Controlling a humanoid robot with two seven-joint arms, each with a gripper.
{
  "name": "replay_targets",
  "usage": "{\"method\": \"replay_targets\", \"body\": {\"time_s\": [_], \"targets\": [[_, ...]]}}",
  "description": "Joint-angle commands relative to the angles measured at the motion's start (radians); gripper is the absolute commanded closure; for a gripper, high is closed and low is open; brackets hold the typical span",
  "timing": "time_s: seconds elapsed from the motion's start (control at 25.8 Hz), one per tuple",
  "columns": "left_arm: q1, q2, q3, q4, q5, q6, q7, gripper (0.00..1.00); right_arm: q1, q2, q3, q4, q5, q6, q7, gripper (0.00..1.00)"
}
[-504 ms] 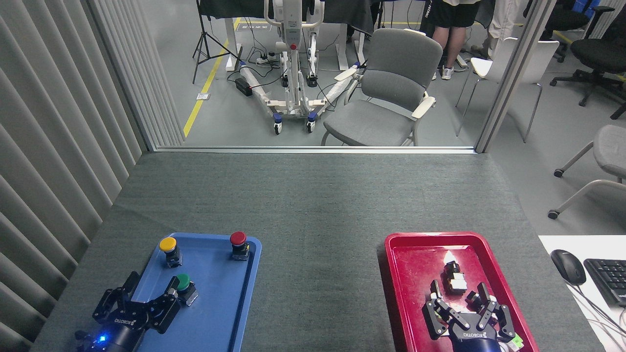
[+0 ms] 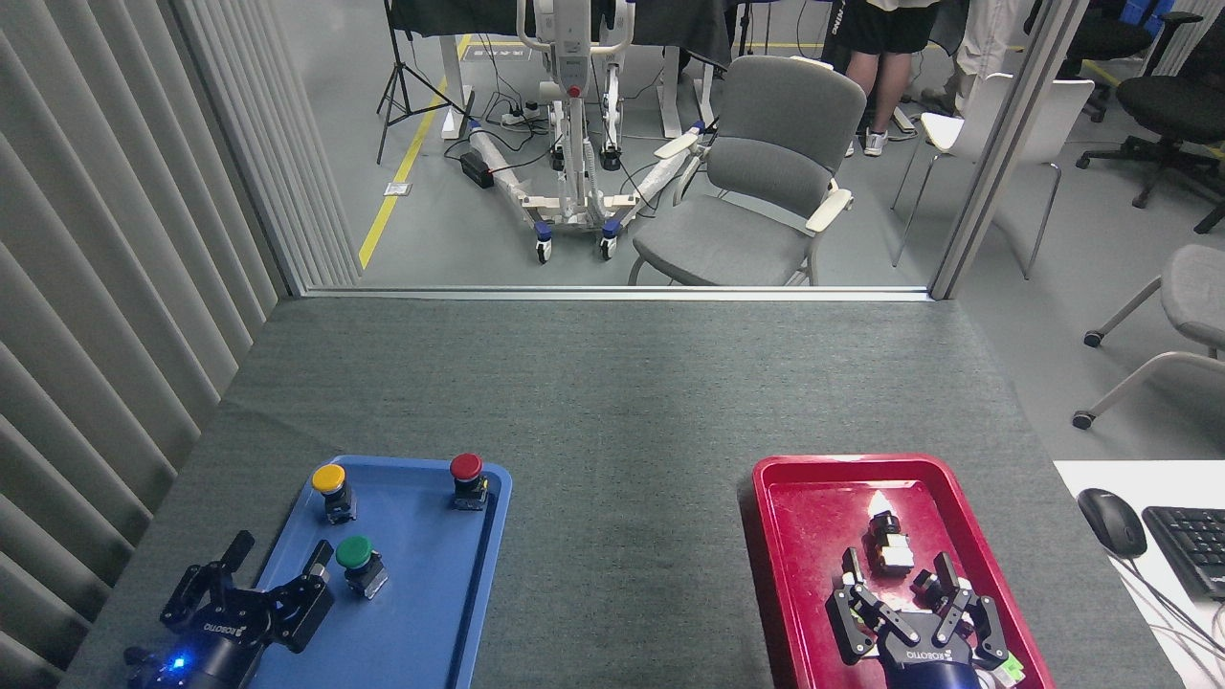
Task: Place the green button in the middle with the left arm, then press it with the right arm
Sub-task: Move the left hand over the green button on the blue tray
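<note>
A grey tabletop (image 2: 612,402) held a blue tray (image 2: 421,612). On the tray stood the green button (image 2: 355,555). The left tool (image 2: 273,565), fingers apart, had pulled back from it empty; grasping remained undone.

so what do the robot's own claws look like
Both are black multi-finger claws with chunky jointed links and white ROBOTIQ lettering on the palm. The left claw has a blue light glowing at its wrist; the right claw sits on a dark blue wrist with a green-and-white part beside it.
</note>
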Motion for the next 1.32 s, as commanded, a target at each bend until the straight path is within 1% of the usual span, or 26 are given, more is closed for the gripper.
{"method": "replay_targets", "body": {"time_s": [0.0,0.16,0.74,0.85,0.97,1.28], "targets": [[-0.005,0.01,-0.002,-0.001,-0.009,-0.001,-0.001,0.0,0.0,0.0,0.0,0.0,0.0,0.002,0.0,0.0],[-0.008,0.038,-0.002,-0.006,-0.007,-0.018,-0.002,0.0,0.001,0.0,0.0,0.0,0.0,0.002,0.0,0.0],[-0.003,0.032,-0.002,0.002,-0.009,-0.025,0.001,0.0,0.003,0.0,0.002,0.002,0.0,0.003,-0.001,0.0],[-0.003,0.032,-0.002,0.002,-0.009,-0.025,0.002,0.0,0.003,-0.002,0.002,0.002,0.0,0.003,-0.017,0.0],[-0.003,0.033,-0.002,0.002,-0.009,-0.025,0.002,0.0,0.007,-0.018,0.002,0.002,0.0,0.003,-0.018,0.0],[0.0,0.03,-0.005,0.003,-0.007,-0.03,-0.001,0.0,0.012,-0.021,0.002,0.002,0.0,0.003,-0.017,0.0]]}}
